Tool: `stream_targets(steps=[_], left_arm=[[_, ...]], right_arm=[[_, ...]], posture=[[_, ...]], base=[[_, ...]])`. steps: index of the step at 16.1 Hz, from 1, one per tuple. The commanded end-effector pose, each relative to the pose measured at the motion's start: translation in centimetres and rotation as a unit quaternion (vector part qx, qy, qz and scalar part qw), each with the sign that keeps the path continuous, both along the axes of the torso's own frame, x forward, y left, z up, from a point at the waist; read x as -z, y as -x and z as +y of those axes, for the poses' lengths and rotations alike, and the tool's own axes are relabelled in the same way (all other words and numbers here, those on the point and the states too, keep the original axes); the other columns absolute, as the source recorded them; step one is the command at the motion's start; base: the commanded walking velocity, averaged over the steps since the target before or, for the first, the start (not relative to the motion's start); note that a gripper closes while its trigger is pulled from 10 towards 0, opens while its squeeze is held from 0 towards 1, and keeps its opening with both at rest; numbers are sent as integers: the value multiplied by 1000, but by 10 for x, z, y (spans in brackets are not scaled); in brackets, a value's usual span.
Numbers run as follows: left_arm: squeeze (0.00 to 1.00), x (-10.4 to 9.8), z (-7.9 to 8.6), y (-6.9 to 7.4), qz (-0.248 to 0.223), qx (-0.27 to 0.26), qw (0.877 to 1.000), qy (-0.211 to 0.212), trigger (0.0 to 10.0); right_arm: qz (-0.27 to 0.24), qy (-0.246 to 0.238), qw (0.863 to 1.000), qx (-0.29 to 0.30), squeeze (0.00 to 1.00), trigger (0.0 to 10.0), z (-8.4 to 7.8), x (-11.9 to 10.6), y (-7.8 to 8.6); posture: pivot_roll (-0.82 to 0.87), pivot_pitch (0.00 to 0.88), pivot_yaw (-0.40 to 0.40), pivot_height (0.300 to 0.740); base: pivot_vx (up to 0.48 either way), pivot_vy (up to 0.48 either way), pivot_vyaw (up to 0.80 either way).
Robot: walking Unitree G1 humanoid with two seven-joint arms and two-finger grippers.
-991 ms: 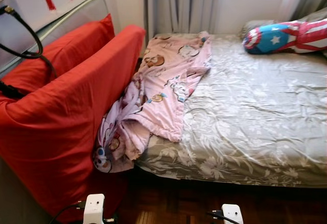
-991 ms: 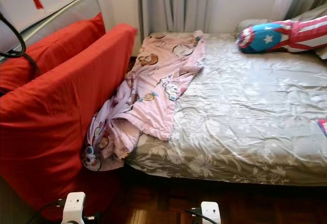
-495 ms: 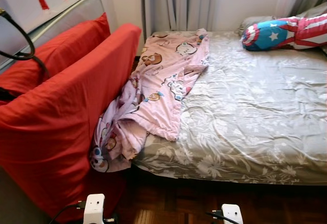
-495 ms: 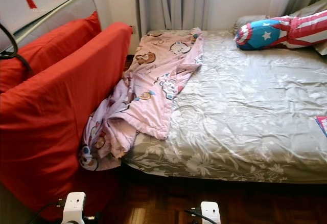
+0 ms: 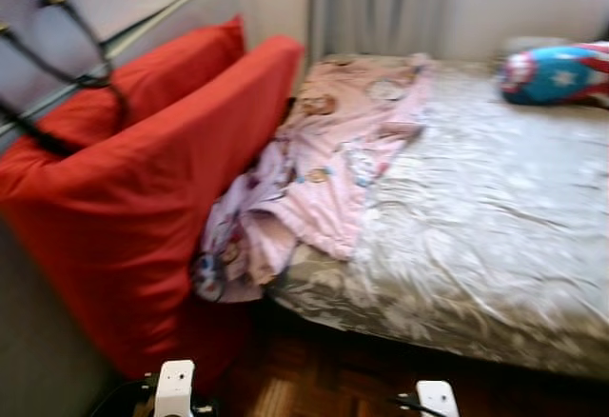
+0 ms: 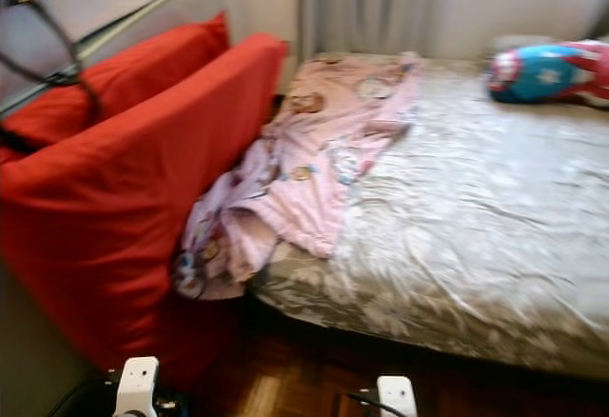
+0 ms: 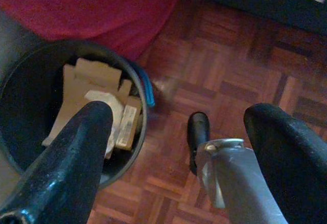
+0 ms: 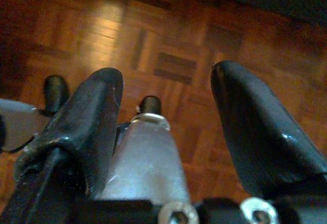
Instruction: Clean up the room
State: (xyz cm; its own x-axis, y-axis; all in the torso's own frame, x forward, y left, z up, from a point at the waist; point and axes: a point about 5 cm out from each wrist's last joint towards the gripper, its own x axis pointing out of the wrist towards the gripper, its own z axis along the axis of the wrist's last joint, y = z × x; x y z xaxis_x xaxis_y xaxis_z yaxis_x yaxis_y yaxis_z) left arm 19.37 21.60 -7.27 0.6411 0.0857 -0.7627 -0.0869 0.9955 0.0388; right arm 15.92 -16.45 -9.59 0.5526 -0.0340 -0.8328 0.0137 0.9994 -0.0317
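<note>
A pink blanket lies crumpled on the bed (image 5: pixel 495 227) at its edge nearest the red cushion (image 5: pixel 143 198), while my left hand (image 7: pixel 179 147) and right hand (image 8: pixel 166 111) hang released, empty, above the floor (image 8: pixel 168 40) beside the bed.

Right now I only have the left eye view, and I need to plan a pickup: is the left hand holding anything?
Observer: No. The left hand is open and empty.
Operator: And the right?
Observer: The right hand is open too, above the parquet floor.
Operator: Any bin nearby?
Observer: Yes. A dark bin holding cardboard scraps stands below the left hand, beside the red cover.
</note>
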Motion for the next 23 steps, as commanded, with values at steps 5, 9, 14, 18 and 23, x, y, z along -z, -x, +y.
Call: stream_targets(steps=[5,9,14,18,23], left_arm=[[0,3,0,5,14,4,1000,-2,10000],[0,3,0,5,14,3,1000,-1,10000],[0,3,-1,5,15,3,1000,-1,10000],[0,3,-1,5,14,4,1000,1,10000],[0,4,-1,6,16,3,1000,1,10000]], right_arm=[[9,1,1000,-6,0,10000,2,1,1],[9,0,1000,-7,0,10000,4,1,2],[-1,-5,1000,14,0,10000,2,0,1],[-6,-6,1000,14,0,10000,5,0,0],[-6,-6,1000,12,0,10000,4,0,1]], posture=[[-26,0,29,740],[-25,0,28,740],[-27,0,28,740],[-30,0,32,740],[-32,0,32,740]], base=[[0,0,780],[0,0,697],[0,0,139],[0,0,0],[308,0,0]])
